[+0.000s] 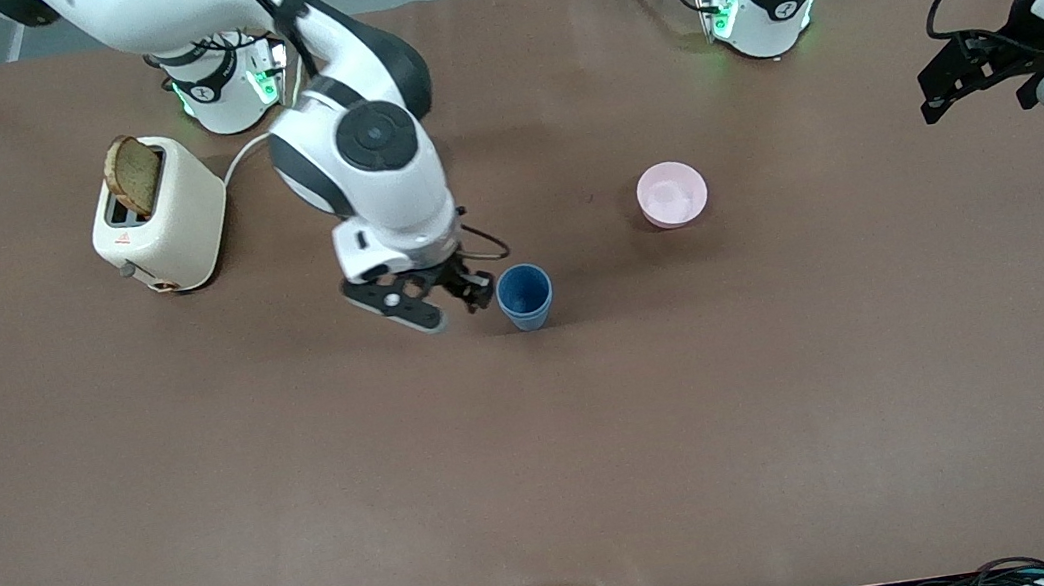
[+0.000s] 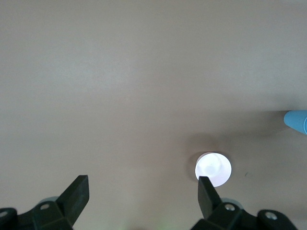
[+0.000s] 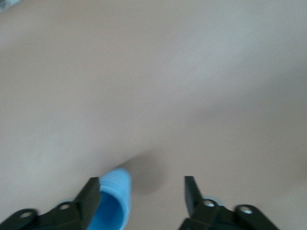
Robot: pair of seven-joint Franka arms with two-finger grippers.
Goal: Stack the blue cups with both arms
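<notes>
One blue cup (image 1: 525,297) stands upright near the table's middle; no second blue cup shows apart from it. My right gripper (image 1: 456,309) is high above the table near this cup, toward the right arm's end, with its fingers open and holding nothing. In the right wrist view the cup (image 3: 113,201) lies right next to one finger, and the right gripper (image 3: 142,191) is open. My left gripper (image 1: 976,105) waits open and empty, up over the left arm's end of the table. The left wrist view shows that gripper (image 2: 144,186) open, with the cup (image 2: 296,120) at the frame's edge.
A pink bowl (image 1: 671,194) sits between the cup and the left arm's base, and also shows pale in the left wrist view (image 2: 213,168). A cream toaster (image 1: 158,215) with a bread slice (image 1: 133,175) stands near the right arm's base.
</notes>
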